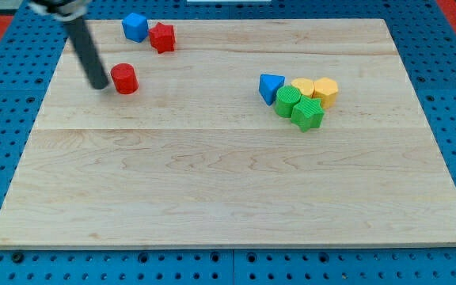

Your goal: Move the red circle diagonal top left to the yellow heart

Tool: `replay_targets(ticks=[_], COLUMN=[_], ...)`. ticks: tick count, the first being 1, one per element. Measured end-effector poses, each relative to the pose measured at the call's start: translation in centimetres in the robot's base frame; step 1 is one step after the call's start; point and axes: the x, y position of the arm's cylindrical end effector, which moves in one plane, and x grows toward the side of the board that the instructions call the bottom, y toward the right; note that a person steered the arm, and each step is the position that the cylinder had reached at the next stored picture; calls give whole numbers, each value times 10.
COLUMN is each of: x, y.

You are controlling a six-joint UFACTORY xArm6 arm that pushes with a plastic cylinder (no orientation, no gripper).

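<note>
The red circle (124, 79) is a short red cylinder at the upper left of the wooden board (228, 174). My tip (100, 84) is moving just to its left, nearly touching it. The yellow heart (302, 87) lies at the right of centre in a tight cluster, with a yellow hexagon (326, 91) on its right, a blue triangle (271, 87) on its left, and two green blocks below: a green round block (288, 101) and a green star (308, 115).
A blue block (135, 27) and a red star (162, 37) sit together near the board's top edge, above and to the right of the red circle. Blue perforated table surrounds the board.
</note>
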Motion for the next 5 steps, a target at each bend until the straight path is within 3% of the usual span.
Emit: replay_targets(ticks=[2,3,4,5], x=[-32,-69,-86,-84], y=[147,194,200,248])
